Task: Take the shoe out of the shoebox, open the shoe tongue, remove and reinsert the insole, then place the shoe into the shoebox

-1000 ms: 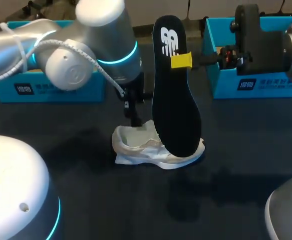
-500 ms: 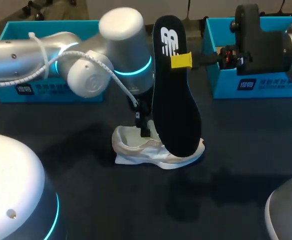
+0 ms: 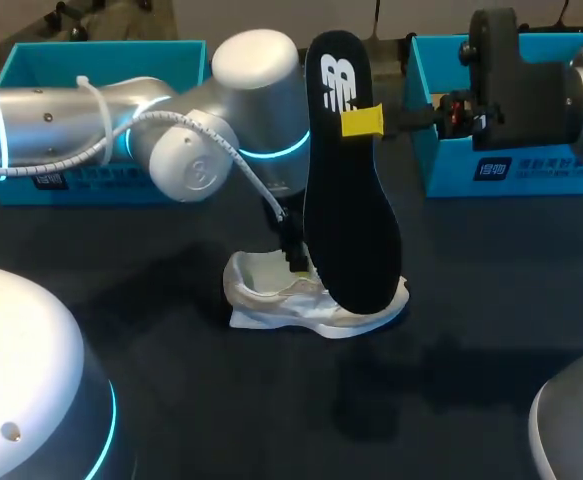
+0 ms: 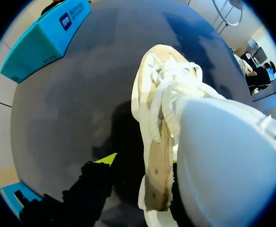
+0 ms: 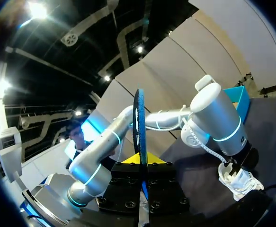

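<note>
The insole is out and the reinsert is the step in hand, as I judge it. My right claw point(image 3: 361, 121) is clamped on the insole point(image 3: 356, 230) up near its heel end. It holds the insole upright over the middle of the table point(image 3: 471, 330), toe end down, well above the shoe point(image 3: 271, 290). From the right wrist I see the insole edge-on, gripped between the two tips.

The shoe lies on the table's middle, out of both boxes. My left claw point(image 3: 293, 255) is down at its opening, on the side toward the back edge. From the left wrist the shoe fills the space just ahead of the claw, laces bunched. That claw is still apart, not yet clamped on anything.

The next move, I think, is to close the left claw on the tongue and pull it open before the insole goes in. The left claw would need to keep the opening wide. The risk I see is the insole catching on the collar or folding.

The left box point(image 3: 101, 52) sits at the table's back left corner. What shows of its inside is bare blue wall. The right box point(image 3: 531, 170) sits at the back right corner, and my right arm hides most of its inside.
</note>
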Robot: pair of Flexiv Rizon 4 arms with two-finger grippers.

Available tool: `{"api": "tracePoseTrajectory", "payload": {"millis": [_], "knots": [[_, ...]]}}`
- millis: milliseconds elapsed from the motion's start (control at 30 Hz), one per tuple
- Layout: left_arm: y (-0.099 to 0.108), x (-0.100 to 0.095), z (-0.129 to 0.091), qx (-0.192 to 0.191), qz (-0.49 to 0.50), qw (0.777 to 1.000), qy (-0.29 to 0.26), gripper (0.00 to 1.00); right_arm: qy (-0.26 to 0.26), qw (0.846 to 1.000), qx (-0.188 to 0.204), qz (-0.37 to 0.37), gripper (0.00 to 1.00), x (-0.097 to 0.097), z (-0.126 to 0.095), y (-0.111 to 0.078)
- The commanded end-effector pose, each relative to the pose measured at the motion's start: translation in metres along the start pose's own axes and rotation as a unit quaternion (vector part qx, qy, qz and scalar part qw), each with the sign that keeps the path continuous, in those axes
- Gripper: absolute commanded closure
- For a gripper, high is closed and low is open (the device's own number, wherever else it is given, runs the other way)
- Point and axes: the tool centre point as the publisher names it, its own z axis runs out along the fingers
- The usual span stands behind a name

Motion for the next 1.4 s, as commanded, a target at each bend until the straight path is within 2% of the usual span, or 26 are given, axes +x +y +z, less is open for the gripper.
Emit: {"api": "tracePoseTrajectory", "payload": {"millis": [33,100,200,233,267,333,367,400,433,500,533,800,1133,1333,1400], "knots": [[0.005,0.001,-0.003,0.001,0.0,1.0,0.0,0.13,-0.001,1.0,0.0,0.001,1.0,0.0,0.003,0.0],[0.006,0.0,-0.003,0.001,-0.002,1.0,0.001,0.09,-0.001,1.0,0.0,0.001,1.0,0.0,0.003,0.0],[0.008,-0.001,-0.003,0.002,-0.003,1.0,0.002,0.13,-0.001,1.0,0.0,0.001,1.0,0.0,0.003,0.0],[0.009,-0.001,-0.003,0.002,-0.003,1.0,0.003,0.18,-0.001,1.0,0.0,0.001,1.0,0.0,0.003,0.0],[0.009,-0.001,-0.002,0.002,-0.004,1.0,0.004,0.26,-0.001,1.0,0.0,0.001,1.0,0.0,0.003,0.0],[0.009,-0.001,-0.001,0.002,-0.005,1.0,0.008,0.51,-0.001,1.0,0.0,0.001,1.0,0.0,0.003,0.0],[0.009,-0.001,0.0,0.003,-0.004,1.0,0.012,0.53,-0.001,1.0,0.0,0.001,1.0,0.0,0.003,0.0],[0.009,0.0,0.0,0.005,-0.004,1.0,0.015,0.62,-0.001,1.0,0.0,0.001,1.0,0.0,0.003,0.0],[0.009,0.0,0.0,0.005,-0.003,1.0,0.015,0.7,-0.001,1.0,0.0,0.001,1.0,0.0,0.003,0.0],[0.009,0.002,0.001,0.007,0.0,1.0,0.019,0.96,-0.001,1.0,0.0,0.001,1.0,0.0,0.003,0.0],[0.009,0.002,0.001,0.007,0.001,1.0,0.02,1.0,-0.001,1.0,0.0,0.001,1.0,0.0,0.003,0.0],[0.009,0.004,-0.002,0.01,0.017,0.999,0.048,1.0,-0.001,1.0,0.0,0.001,1.0,0.0,0.003,0.0],[0.006,0.001,-0.025,0.0,0.138,0.982,0.127,1.0,-0.001,1.0,0.0,0.001,1.0,0.0,0.003,0.0],[0.0,0.002,-0.037,-0.019,0.267,0.945,0.188,1.0,-0.001,1.0,0.0,0.001,1.0,0.0,0.003,0.0],[-0.001,0.005,-0.04,-0.02,0.329,0.922,0.205,1.0,-0.001,1.0,0.0,0.001,1.0,0.0,0.003,0.0]]}}
